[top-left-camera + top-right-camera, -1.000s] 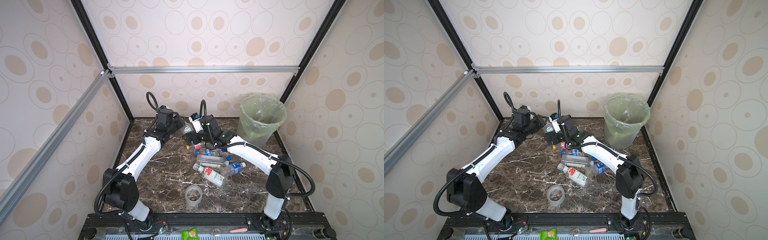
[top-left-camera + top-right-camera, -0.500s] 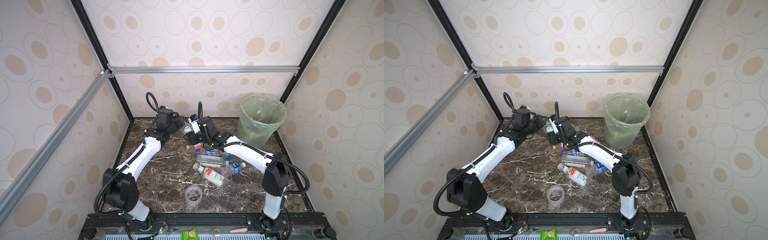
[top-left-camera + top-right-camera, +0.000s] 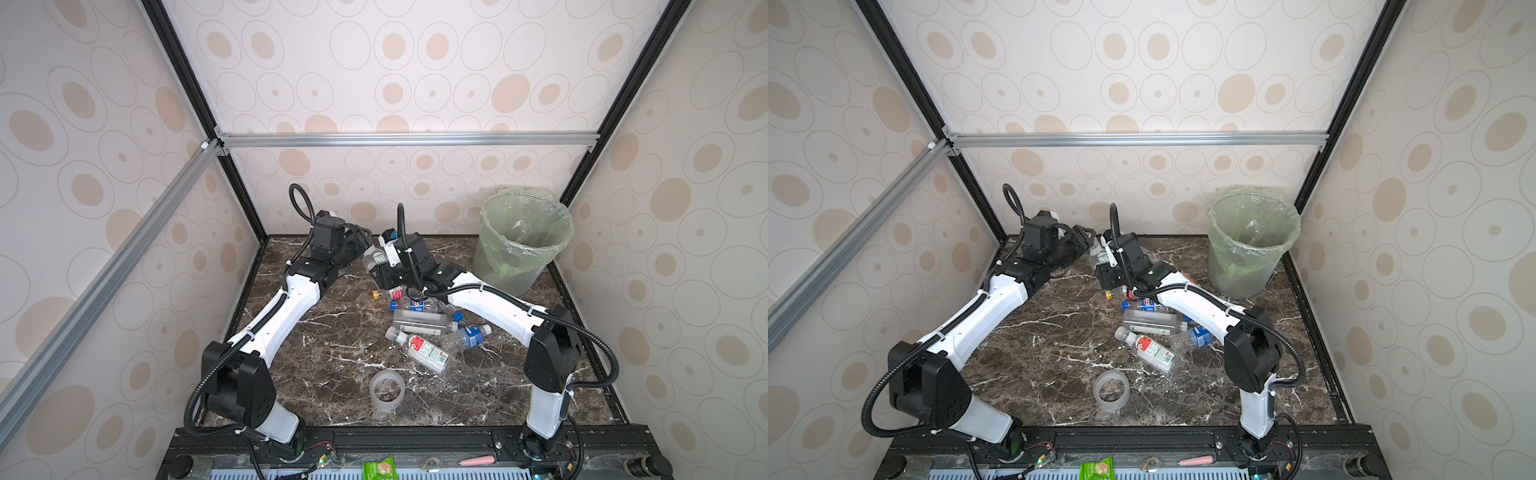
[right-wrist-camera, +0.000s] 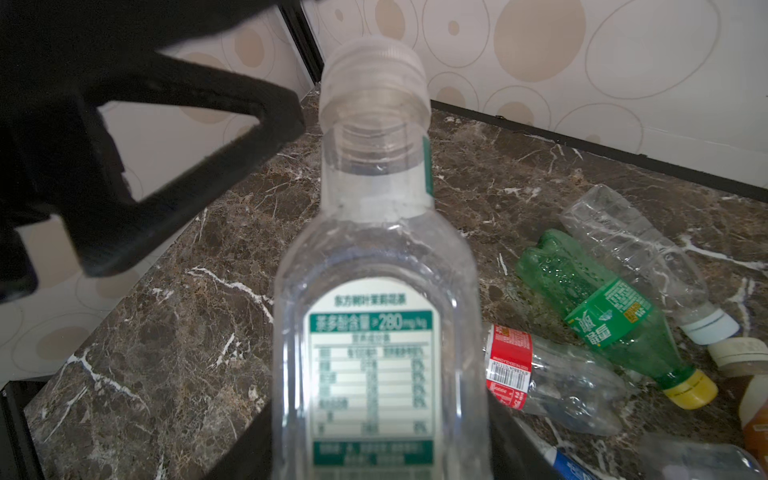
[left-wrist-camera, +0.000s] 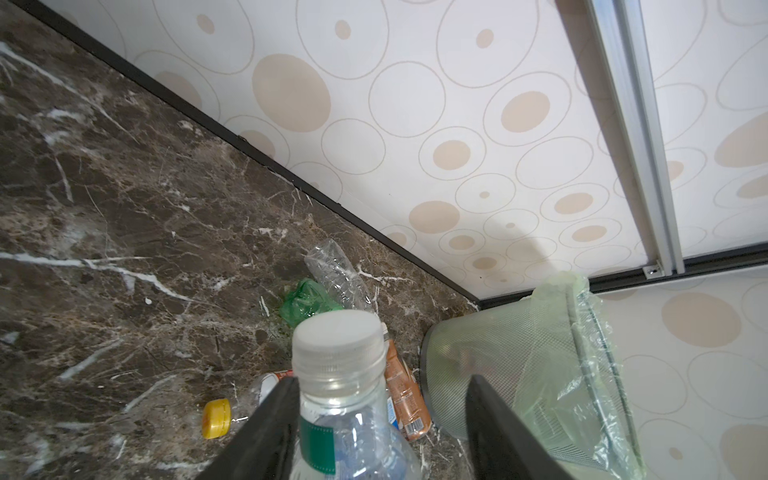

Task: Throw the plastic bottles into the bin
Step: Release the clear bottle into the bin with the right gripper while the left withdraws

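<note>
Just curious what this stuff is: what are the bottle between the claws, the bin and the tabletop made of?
Clear bottle: thin glossy plastic, fully see-through. Bin: seemingly translucent grey plastic, mesh-textured, lined with a filmy pale green bag. Tabletop: brown white-veined stone look, marble or an imitation.

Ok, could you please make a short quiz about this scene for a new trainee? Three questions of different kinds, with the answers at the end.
1. True or false: the bin stands upright at the far right corner of the table.
2. Which claw grips the clear bottle with the white cap? A) the left B) the right C) both
3. Fill in: the green bottle lying on the table has a ____ cap.

Key
1. True.
2. B. The right claw is closed on the bottle's body. The left claw is open, with a jaw on each side of the neck.
3. Yellow.
</note>
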### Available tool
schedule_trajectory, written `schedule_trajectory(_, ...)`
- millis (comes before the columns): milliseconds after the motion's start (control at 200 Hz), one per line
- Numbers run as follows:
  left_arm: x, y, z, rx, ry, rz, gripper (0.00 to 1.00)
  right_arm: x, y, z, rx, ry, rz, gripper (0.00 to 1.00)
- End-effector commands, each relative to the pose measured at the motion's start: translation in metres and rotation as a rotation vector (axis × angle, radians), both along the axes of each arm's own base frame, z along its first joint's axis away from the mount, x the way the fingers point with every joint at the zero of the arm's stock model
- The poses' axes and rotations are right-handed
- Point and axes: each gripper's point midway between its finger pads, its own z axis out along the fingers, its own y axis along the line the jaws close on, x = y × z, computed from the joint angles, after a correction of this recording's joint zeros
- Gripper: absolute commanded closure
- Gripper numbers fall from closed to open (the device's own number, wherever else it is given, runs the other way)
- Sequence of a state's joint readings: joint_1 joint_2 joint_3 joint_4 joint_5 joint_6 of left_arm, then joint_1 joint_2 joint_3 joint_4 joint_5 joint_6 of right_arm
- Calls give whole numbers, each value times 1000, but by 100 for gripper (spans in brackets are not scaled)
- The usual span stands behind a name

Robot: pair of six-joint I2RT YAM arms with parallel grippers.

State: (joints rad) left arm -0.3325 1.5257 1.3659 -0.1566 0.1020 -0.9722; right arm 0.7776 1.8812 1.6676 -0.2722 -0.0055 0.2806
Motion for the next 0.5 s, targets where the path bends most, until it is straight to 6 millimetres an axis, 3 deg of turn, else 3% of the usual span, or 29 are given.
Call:
schedule_trajectory(0,-4,12,39,-1,-73,35,18,-4,-10,9,15,0,-23,54)
schedule_trajectory(85,-7,18,45,16,-91,46,1,-3,-19,10,18,3,-37,56)
schedule_trajectory(330,-7,11,79,70,-216,-31,1,8,-57,22,20,-5,-115,59)
schedule_trajectory(495,-4,1,105,80,-304,-89,1,18,-100,60,8,-85,-192,60)
